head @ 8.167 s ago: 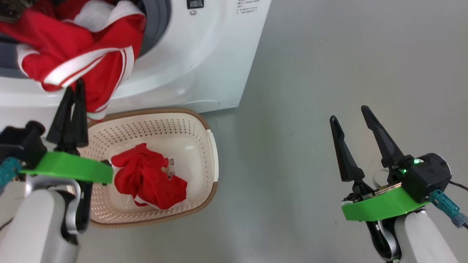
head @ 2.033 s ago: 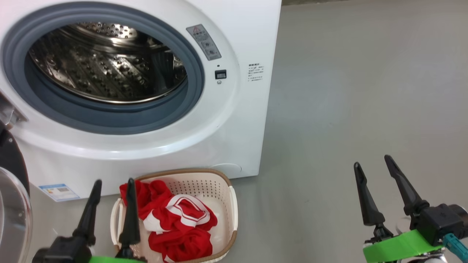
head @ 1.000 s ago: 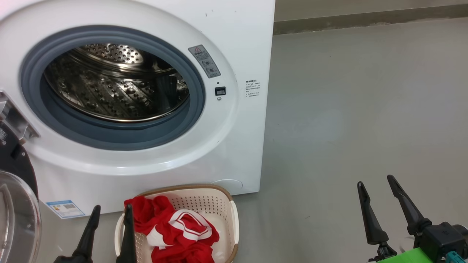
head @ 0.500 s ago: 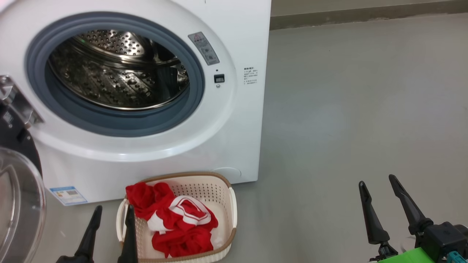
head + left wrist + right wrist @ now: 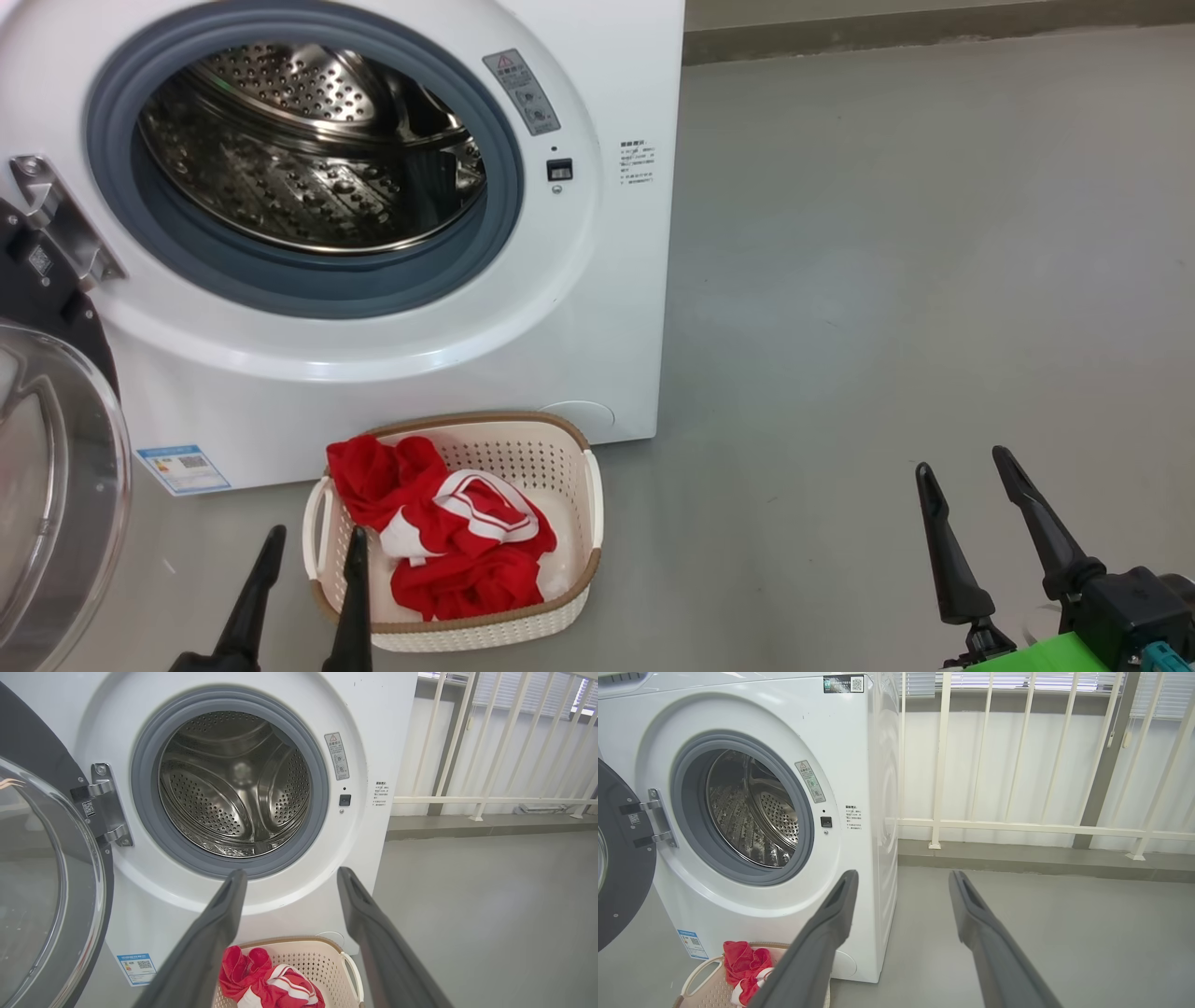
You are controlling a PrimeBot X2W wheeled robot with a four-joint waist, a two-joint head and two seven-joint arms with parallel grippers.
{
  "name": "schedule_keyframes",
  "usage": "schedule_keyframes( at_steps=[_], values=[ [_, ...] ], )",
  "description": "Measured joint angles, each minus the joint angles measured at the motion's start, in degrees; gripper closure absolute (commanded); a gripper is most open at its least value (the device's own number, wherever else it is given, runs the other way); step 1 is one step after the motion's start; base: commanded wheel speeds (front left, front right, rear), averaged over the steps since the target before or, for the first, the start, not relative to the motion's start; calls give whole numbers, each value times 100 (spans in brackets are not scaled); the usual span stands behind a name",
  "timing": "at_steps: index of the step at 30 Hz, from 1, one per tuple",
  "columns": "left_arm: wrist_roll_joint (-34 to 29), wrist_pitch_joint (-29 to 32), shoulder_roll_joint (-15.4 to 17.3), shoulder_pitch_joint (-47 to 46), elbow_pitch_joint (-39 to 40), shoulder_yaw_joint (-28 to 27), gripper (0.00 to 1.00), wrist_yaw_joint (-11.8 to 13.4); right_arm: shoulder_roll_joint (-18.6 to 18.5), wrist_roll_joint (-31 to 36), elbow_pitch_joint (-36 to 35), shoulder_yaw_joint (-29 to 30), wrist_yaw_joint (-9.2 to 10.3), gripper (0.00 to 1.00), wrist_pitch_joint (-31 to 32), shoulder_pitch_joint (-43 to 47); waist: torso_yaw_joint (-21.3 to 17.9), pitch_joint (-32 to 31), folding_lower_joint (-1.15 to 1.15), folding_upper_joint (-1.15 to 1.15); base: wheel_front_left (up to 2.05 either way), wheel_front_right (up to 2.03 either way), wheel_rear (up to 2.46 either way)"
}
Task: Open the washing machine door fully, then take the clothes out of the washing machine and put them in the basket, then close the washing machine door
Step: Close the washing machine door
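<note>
Washing machine (image 5: 607,308) stands on the grey floor (image 5: 887,280), a big white box and nothing to shift. Its steel drum (image 5: 308,159) looks bare as far as I can see in, so closing up seems the one job left. Door (image 5: 65,485) hangs wide open on the robot's left, carried by a metal hinge (image 5: 56,224) at the edge of the opening, its clear bowl bulging toward the robot. I judge it stiff and fairly weighty, made to swing on that hinge and not to be lifted. The glossy black rim and the smooth glass both look slippery, so a pinch would likely slide off. Better to push flat on the rim at the side far from the hinge, where leverage is best, and keep off the glass; that far edge runs out of sight. Basket (image 5: 485,635) sits on the floor just in front of the machine, light plastic by the look of it and easy to knock aside. Clothes (image 5: 457,560), red with white stripes, lie heaped inside it, soft and limp. Left gripper (image 5: 316,534) hovers near the basket's left side, above or beside I cannot tell, with its fingers spread wide and nothing between them. Right gripper (image 5: 962,460) hangs well apart over bare floor, spread equally wide and holding nothing.
</note>
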State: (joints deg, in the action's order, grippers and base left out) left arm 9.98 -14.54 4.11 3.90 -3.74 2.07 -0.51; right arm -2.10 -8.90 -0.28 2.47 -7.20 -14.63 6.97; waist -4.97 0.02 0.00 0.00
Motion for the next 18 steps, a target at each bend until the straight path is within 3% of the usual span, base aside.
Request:
schedule_keyframes(
  at_steps=[18],
  values=[
    [-135,0,12,-7,134,-5,0,302,0,1,-15,1,0,0,0,-4,248,108,0,0,0,0,0]
  ],
)
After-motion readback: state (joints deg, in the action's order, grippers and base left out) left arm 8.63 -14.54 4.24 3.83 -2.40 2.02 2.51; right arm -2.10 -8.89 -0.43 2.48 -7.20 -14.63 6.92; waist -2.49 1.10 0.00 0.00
